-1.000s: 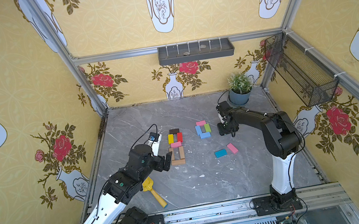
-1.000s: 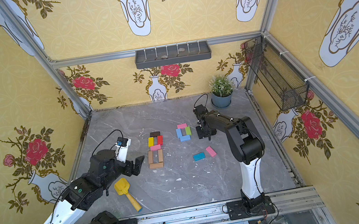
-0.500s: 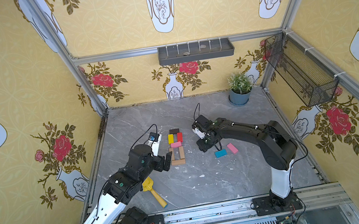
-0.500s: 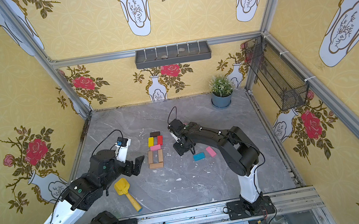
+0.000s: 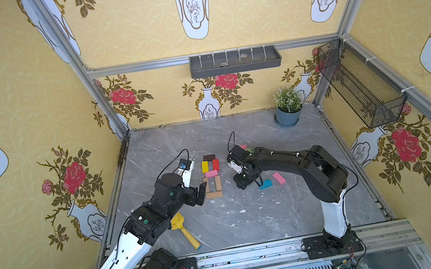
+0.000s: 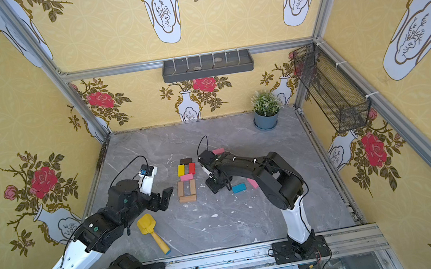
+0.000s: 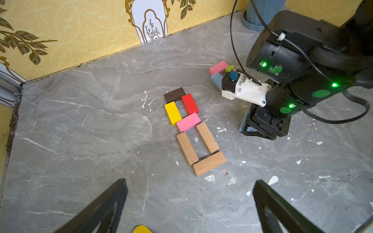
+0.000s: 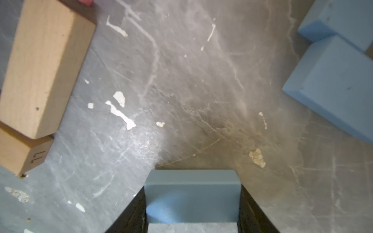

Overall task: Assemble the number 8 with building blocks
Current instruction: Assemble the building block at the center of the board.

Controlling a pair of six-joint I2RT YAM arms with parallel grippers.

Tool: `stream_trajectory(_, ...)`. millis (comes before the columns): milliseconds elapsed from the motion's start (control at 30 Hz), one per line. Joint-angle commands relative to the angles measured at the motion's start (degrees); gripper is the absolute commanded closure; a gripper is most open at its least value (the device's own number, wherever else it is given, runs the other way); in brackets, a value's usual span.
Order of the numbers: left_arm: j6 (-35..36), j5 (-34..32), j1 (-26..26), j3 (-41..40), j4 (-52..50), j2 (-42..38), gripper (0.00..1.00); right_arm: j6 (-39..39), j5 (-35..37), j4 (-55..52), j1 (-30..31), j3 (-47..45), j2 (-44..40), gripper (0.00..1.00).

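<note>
Tan block [image 8: 20, 155] end stamped "11"; light-blue block [image 8: 192, 201] in right claw [image 8: 192, 187].

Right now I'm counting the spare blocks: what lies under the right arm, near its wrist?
Peeking out from under the right arm: a pink block, a corner of a green block and a pale blue block. The arm covers the rest, so any others there cannot be counted.

A yellow toy shovel [image 6: 148, 224] lies well apart from a potted plant [image 5: 288, 105].
</note>
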Motion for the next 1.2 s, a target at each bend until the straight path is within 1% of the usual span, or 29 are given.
stream_trajectory(0, 0.10, -0.04, -0.04, -0.12, -0.64, 0.10, 0.00, 0.82, 0.07, 1.52, 0.16, -0.06, -0.37, 0.23)
stream_trajectory(33, 0.10, -0.04, 0.03, -0.12, -0.68, 0.19, 0.00, 1.14, 0.07, 1.43, 0.13, -0.04, -0.57, 0.18)
stream_trajectory(100, 0.10, -0.04, 0.03, -0.12, -0.62, 0.12, 0.00, 2.34, -0.05, 1.31, 0.13, 0.10, -1.29, 0.02)
stream_trajectory(167, 0.10, -0.04, -0.01, -0.12, -0.71, 0.12, 0.00, 4.75, 0.34, 0.51, -0.08, 0.63, -1.99, 0.02)
stream_trajectory(233, 0.09, 0.01, 0.01, -0.11, -0.71, 0.03, 0.00, 9.39, 1.78, -0.89, -0.58, 1.46, -2.83, 0.02)
stream_trajectory(333, 0.10, 0.04, 0.03, -0.12, -0.71, -0.15, 0.00, 20.14, 4.72, -5.32, -1.02, 2.83, -4.41, 0.02)
stream_trajectory(367, 0.09, -0.03, 0.02, -0.09, -0.63, -0.15, 0.00, 24.91, 6.34, -7.19, -0.95, 3.40, -5.10, 0.00)
stream_trajectory(400, 0.06, 0.11, 0.00, -0.11, -0.62, -0.16, 0.00, 29.85, 7.05, -9.40, -0.86, 4.28, -5.43, 0.02)
stream_trajectory(467, 0.08, 0.22, 0.03, -0.11, -0.53, -0.08, 0.00, 37.33, 6.66, -12.74, -0.54, 5.98, -5.38, 0.06)
stream_trajectory(500, 0.10, 0.22, 0.02, -0.10, -0.53, -0.02, 0.00, 40.31, 6.37, -13.71, 0.12, 6.76, -5.07, 0.07)
stream_trajectory(600, 0.10, 0.31, 0.03, 0.00, -0.53, 0.13, 0.00, 45.90, 6.81, -15.52, 2.60, 9.07, -3.03, 0.06)
stream_trajectory(733, 0.05, 0.22, 0.03, -0.09, -0.62, -0.15, 0.00, 50.85, 8.51, -18.84, 4.89, 12.61, 1.94, 0.07)
stream_trajectory(800, 0.01, 0.23, -0.02, -0.12, -0.53, -0.32, 0.00, 52.10, 8.88, -18.56, 5.49, 13.05, 3.49, 0.08)
stream_trajectory(967, 0.01, 0.27, 0.03, -0.11, -0.53, -0.41, 0.00, 54.77, 9.28, -16.61, 5.56, 12.43, 4.12, 0.13)
stream_trajectory(1167, 0.05, 0.33, 0.03, 0.00, -0.53, -0.50, 0.00, 55.39, 8.33, -14.36, 4.53, 11.99, 4.40, 0.16)
